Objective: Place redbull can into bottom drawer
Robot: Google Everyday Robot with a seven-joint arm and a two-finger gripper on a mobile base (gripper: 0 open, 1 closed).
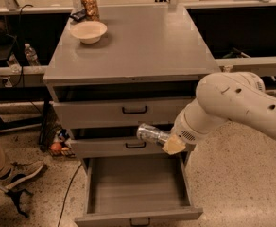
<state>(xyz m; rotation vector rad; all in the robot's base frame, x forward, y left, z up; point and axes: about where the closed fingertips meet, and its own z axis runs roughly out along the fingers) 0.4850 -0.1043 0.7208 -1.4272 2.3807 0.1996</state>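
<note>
The redbull can [151, 133], slim and silver, lies on its side in my gripper [168, 141] in front of the middle drawer, above the right part of the open bottom drawer. My gripper is shut on the can's right end, with one tan fingertip [174, 145] showing below it. My white arm [232, 105] reaches in from the right. The bottom drawer [137, 212] is pulled out wide and its grey tray shows nothing in it.
A tan bowl [88, 31] and a brownish jar [90, 6] stand at the back left of the grey cabinet top [147, 46]. The top drawer [134, 109] and middle drawer [135, 145] have black handles. A person's leg and shoe [20, 171] are at the left.
</note>
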